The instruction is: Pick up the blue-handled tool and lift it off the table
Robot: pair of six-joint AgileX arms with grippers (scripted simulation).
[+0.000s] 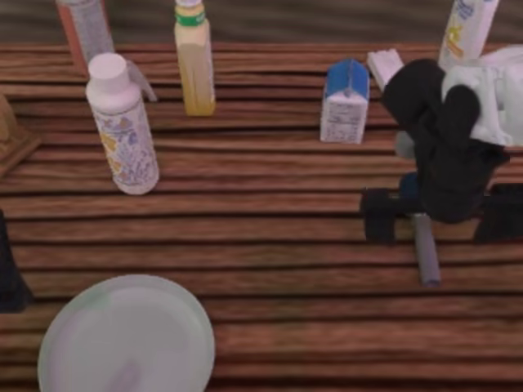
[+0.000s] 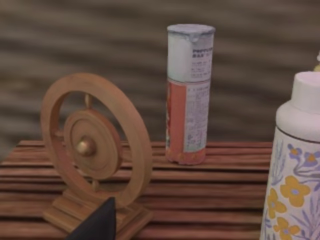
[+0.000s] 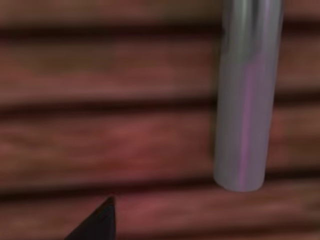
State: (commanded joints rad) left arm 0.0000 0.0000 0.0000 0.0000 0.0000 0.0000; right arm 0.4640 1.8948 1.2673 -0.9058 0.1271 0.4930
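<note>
The blue-handled tool (image 1: 425, 251) lies on the table (image 1: 270, 245) at the right. Its grey shaft points toward the front edge, and only a sliver of its navy handle (image 1: 407, 186) shows under my right arm. My right gripper (image 1: 439, 222) hovers low over the handle end, open wide, one finger (image 1: 380, 216) on each side of the tool and touching nothing. In the right wrist view the grey shaft (image 3: 245, 105) runs across the planks, beside one dark fingertip (image 3: 102, 220). My left gripper (image 1: 10, 269) is parked at the left edge, open and holding nothing.
Behind the tool stands a blue-and-white milk carton (image 1: 343, 102), with a white bottle (image 1: 467, 28) at the back right. A yellow bottle (image 1: 194, 61), a flowered white bottle (image 1: 122, 122) and an orange can (image 2: 189, 95) stand further left. A wooden wheel ornament (image 2: 95, 150) and a pale plate (image 1: 127, 339) are at the left.
</note>
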